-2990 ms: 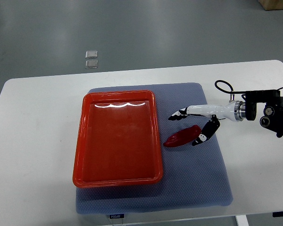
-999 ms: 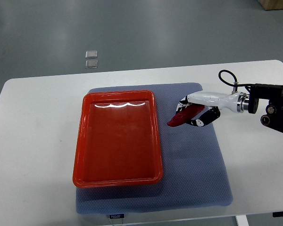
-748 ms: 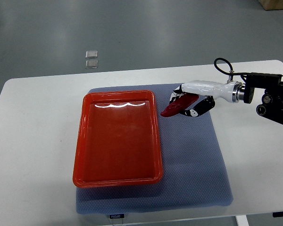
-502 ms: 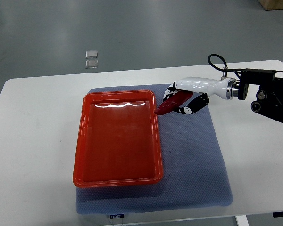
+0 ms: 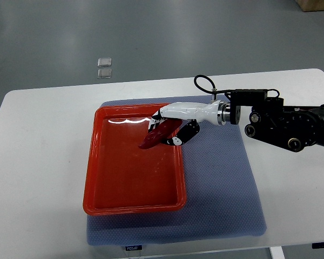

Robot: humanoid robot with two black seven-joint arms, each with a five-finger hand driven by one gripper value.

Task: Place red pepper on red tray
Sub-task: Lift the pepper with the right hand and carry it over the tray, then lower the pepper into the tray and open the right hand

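The red pepper hangs over the upper right part of the red tray, its tip pointing down-left. My right hand, white with black fingertips, is shut on the pepper; its arm reaches in from the right edge across the blue mat. Whether the pepper touches the tray floor cannot be told. The left arm does not show.
The tray lies on the blue mat on a white table. The arm's black wrist housing sits above the mat's right edge. Two small clear squares lie on the grey floor beyond the table.
The right hand closed on the pepper on the mat, lifted it and carried it left; it is now over the tray instead of over the mat.
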